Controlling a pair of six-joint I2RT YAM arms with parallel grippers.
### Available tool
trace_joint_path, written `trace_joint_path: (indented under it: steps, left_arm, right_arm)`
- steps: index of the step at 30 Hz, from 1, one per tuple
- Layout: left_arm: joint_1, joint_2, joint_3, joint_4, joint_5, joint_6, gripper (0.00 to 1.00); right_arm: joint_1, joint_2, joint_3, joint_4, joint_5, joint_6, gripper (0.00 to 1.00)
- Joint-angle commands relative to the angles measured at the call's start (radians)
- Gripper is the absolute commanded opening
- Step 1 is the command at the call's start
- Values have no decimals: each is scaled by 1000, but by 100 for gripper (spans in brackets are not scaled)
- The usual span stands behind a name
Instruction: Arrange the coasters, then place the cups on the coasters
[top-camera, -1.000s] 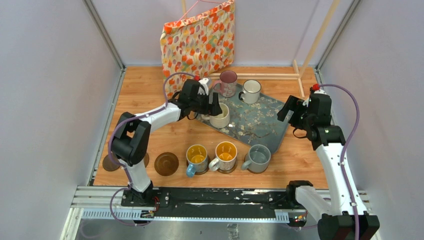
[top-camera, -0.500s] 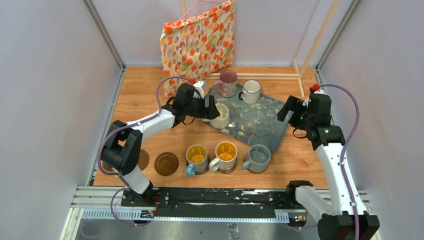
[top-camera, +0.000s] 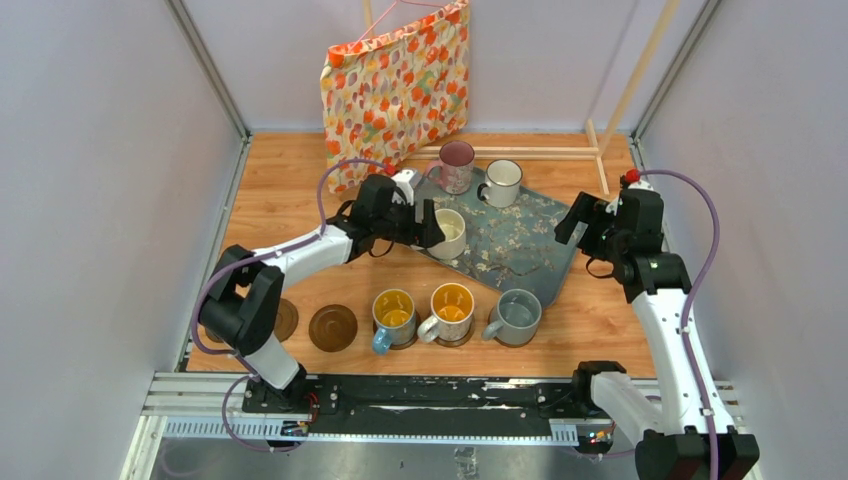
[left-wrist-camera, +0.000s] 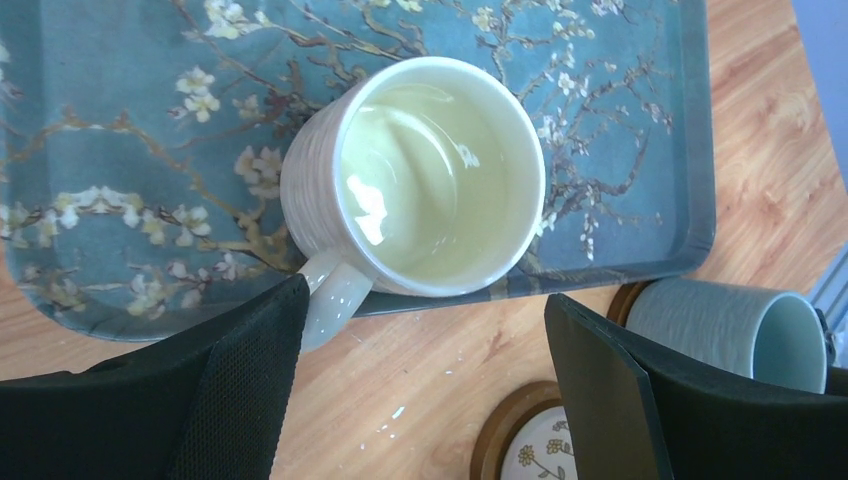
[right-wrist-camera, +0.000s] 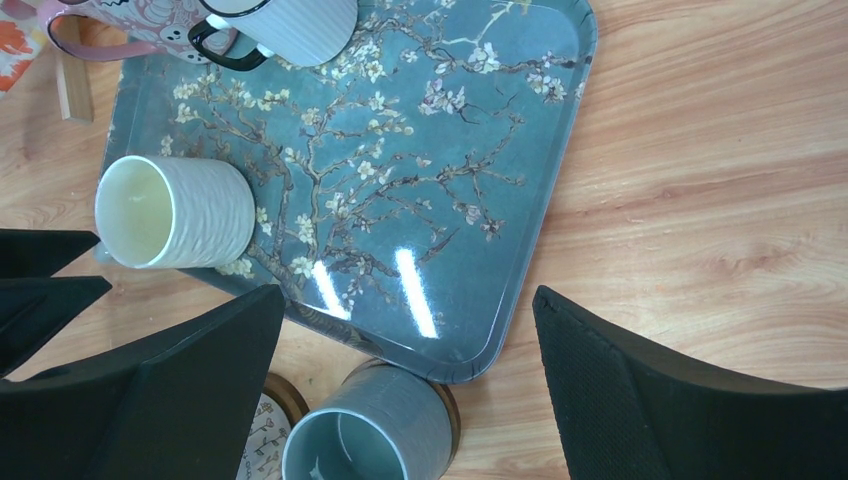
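The cream cup (top-camera: 447, 232) (left-wrist-camera: 440, 180) stands on the front-left edge of the floral tray (top-camera: 520, 250), its handle (left-wrist-camera: 330, 300) right by one pad. My left gripper (top-camera: 428, 226) (left-wrist-camera: 425, 370) is open just short of it, with the cup just ahead of the gap between the pads. The pink cup (top-camera: 457, 165) and the white dark-rimmed cup (top-camera: 502, 182) stand at the tray's back. The blue-handled cup (top-camera: 393, 317), the yellow-inside cup (top-camera: 451, 312) and the grey cup (top-camera: 517, 317) (right-wrist-camera: 360, 440) each sit on a coaster. Three bare coasters (top-camera: 333, 327) (top-camera: 281, 320) lie to their left. My right gripper (top-camera: 580, 222) (right-wrist-camera: 410, 295) hangs open over the tray's right side.
A flowered cloth bag (top-camera: 398, 85) leans on the back wall. Wooden slats (top-camera: 600, 150) lie at the back right. The left arm's elbow (top-camera: 245, 295) hangs over the leftmost coaster. Side walls close in the table.
The left gripper has moved slightly toward the front of the table, and its elbow has swung left. The right arm and the other cups have stayed put; the cream cup has shifted slightly right.
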Motion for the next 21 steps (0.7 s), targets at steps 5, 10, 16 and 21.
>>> trace_joint_path:
  steps: [5, 10, 16, 21]
  left_arm:
    - [-47, -19, -29, -30, -10, 25, 88]
    - [-55, -3, 29, -144, -62, 113, 83]
    - [-60, 48, 129, -258, -114, 252, 70]
    - [-61, 109, 189, -287, -125, 338, 64]
  right_arm:
    - [3, -17, -25, -22, 14, -7, 100]
    - [3, -17, -28, -21, 18, -5, 100]
    - [3, -13, -31, -20, 19, -3, 100]
    - [2, -10, -36, -19, 20, -6, 100]
